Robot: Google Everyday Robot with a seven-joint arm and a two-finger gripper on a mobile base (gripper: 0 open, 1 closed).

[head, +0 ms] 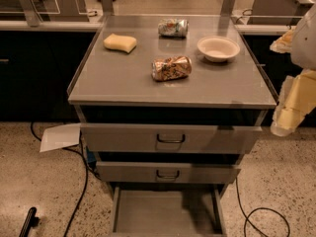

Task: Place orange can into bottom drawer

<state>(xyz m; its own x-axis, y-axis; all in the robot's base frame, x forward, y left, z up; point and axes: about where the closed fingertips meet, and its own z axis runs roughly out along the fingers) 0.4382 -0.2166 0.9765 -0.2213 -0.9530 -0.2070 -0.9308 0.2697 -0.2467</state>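
On the grey worktop, near its middle, the orange can lies on its side, long axis running left to right, free of everything else. A second can, silver, green and white, lies farther back, a yellow sponge sits to the left and a white bowl to the right, all well apart from it. Below, the bottom drawer is pulled out, its plain grey floor bare. The tool hangs off the worktop's right edge, beside the cabinet and well away from the orange can; it is wide open, and it carries nothing visible.

The orange can looks dented and probably empty, so likely very light, thin-walled and easy to crush further. Its smooth sides could slip, and being round it may roll toward front or back if nudged. A grip across the mid-body from above, squeezing front to back with modest force, seems the safest hold.
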